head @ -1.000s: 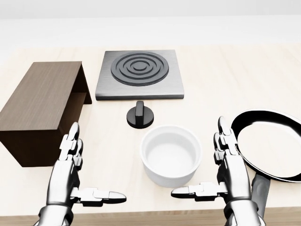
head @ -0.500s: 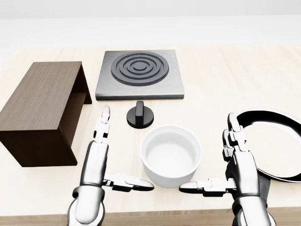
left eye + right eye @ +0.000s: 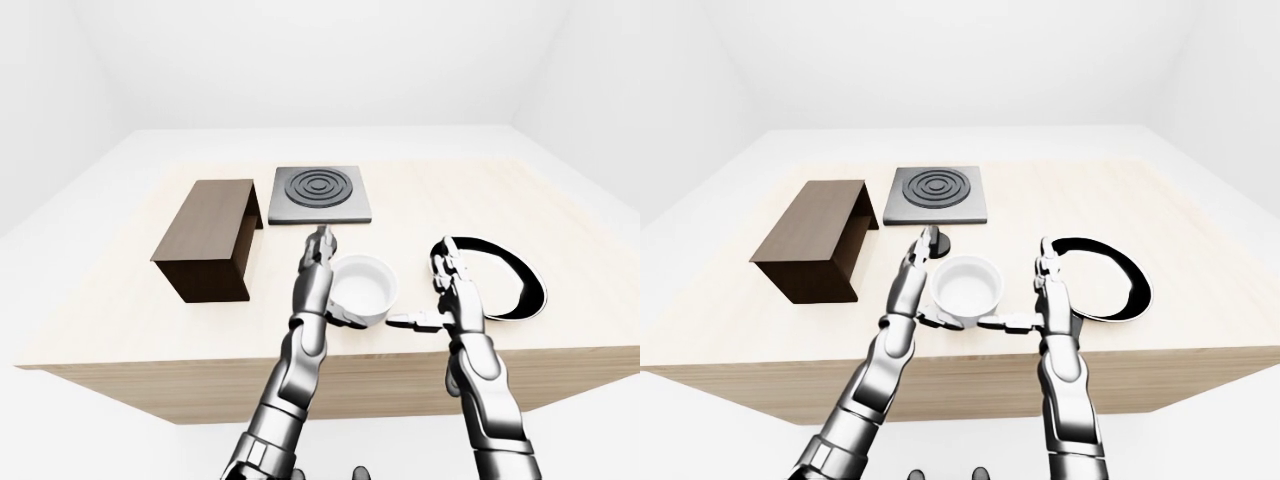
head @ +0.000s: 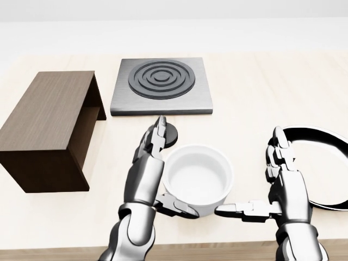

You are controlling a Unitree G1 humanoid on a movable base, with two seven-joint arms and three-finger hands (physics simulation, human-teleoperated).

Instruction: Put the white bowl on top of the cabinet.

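Left hand [image 4: 149, 168] just swung in against white bowl [image 4: 198, 178], fingers open; right hand [image 4: 283, 187] open, a little farther off. Bowl on tabletop [image 4: 250, 103], right of cabinet [image 4: 46, 122]. We judge grasp imminent.

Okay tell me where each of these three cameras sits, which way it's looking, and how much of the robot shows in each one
Head view: on the robot's head, looking steeply down at the white bowl, cabinet and stove plate; shows the left hand and right hand.
Left-eye view: on the head, wider, taking in the whole table and white walls; both arms show.
Right-eye view: nearly the same picture, with the black pan beside the bowl.
Shared: all three show both open hands flanking the bowl.
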